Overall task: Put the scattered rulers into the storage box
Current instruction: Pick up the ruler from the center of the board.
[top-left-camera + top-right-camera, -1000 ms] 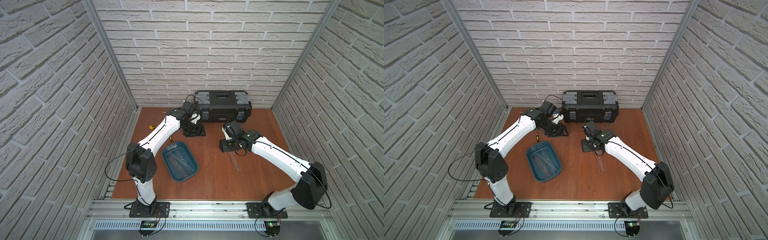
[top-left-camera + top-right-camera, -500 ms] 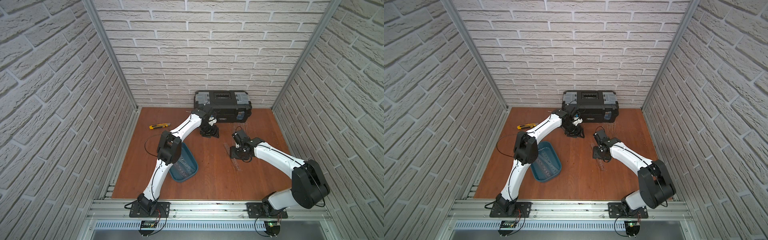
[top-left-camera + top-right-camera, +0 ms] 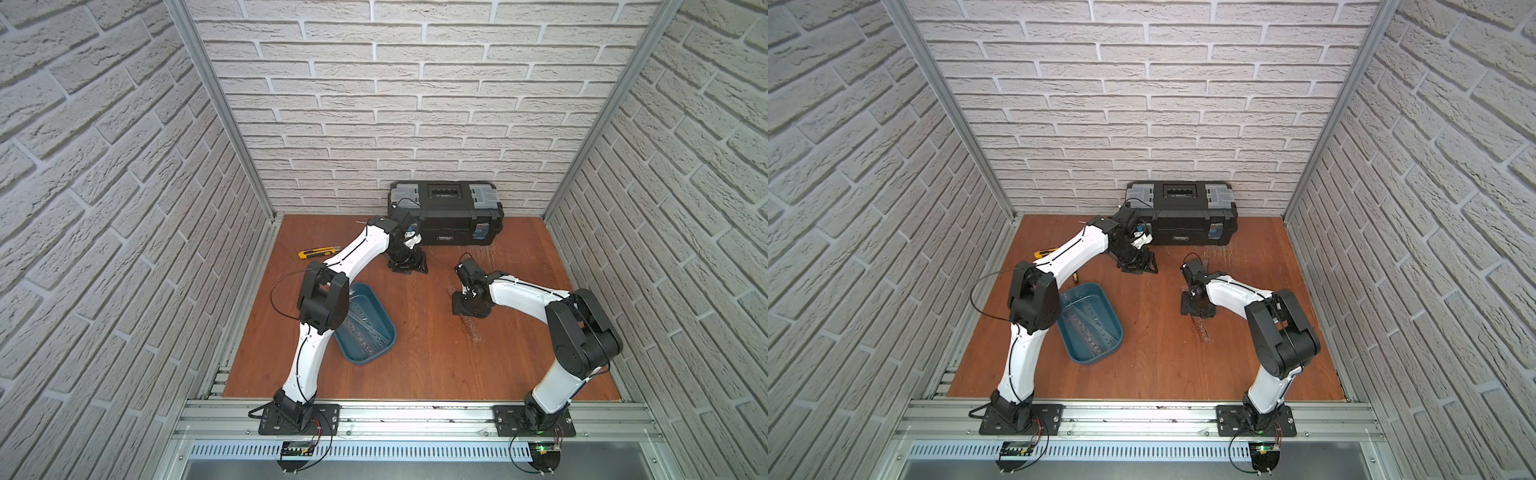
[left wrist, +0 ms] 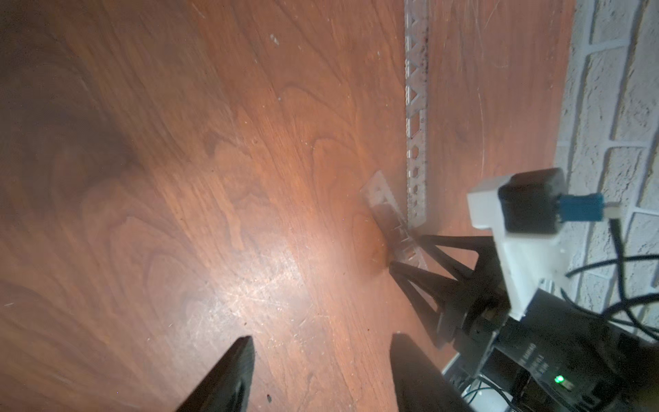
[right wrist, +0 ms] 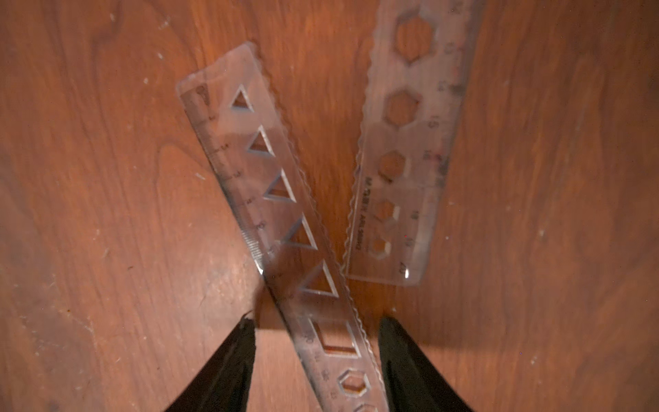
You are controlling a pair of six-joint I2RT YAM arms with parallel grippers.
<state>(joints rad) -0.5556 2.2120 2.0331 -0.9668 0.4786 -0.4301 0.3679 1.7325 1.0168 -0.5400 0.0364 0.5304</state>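
Left gripper (image 3: 409, 267) (image 3: 1139, 266) (image 4: 322, 337): open, with nothing between its fingers. It hangs above a bare patch of the table (image 3: 415, 374) (image 3: 1163, 374), near the left end of the toolbox.
Right gripper (image 3: 466, 306) (image 3: 1196, 309) (image 5: 317, 319): open, fingertips low at the table. One finger stands on each side of a ruler, with a gap showing on both sides, so it is not clamped.
Ruler between the fingers (image 5: 274, 185) (image 4: 385, 210): clear plastic with a wavy edge and triangle cut-outs at its short far end, then squares and hexagons. In both top views its long part runs out from under the right gripper toward the front edge (image 3: 473, 330) (image 3: 1202, 331). Whether it lies flat or is tipped up cannot be told.
Second ruler (image 5: 410, 142) (image 4: 415, 107): clear, with hexagon holes, flat on the table. A corner of its end meets the wavy edge of the first one; touching or overlapping cannot be told.
Storage box (image 3: 390, 328) (image 3: 1119, 324): blue tray on the left half of the table, well apart from both grippers, partly hidden by the left arm's elbow in a top view.
Rulers in the box (image 3: 365, 332) (image 3: 1092, 328): clear strips lying lengthwise inside; their number cannot be told.
Toolbox (image 3: 446, 208) (image 3: 1181, 208): black, shut, against the back wall.
Knife (image 3: 318, 252) (image 3: 1045, 251): yellow and black, on the table at the back left.
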